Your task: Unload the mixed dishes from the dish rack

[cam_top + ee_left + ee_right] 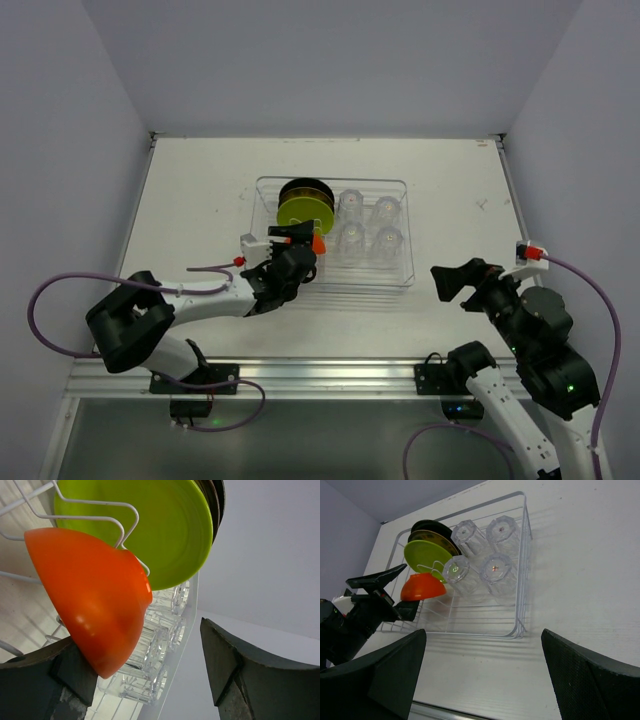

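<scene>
white table (200, 190), dish rack (408, 232) holding one orange bowl (95, 600), three plates (303, 211), four tumblers (386, 240), left tool (137, 645) apart, right tool (482, 635) apart

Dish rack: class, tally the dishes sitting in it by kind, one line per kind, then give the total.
Bowls: 1, the orange-red bowl
Plates: 3, the yellow-green plate, the brown patterned plate and the black plate
Tumblers: 4 clear tumblers
Total in the dish rack: 8

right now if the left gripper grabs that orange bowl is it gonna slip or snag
Likely slippery: the orange bowl looks glossy and rounded. Probably rigid, no flexing. It may snag on the rack wire beside its rim.
</scene>
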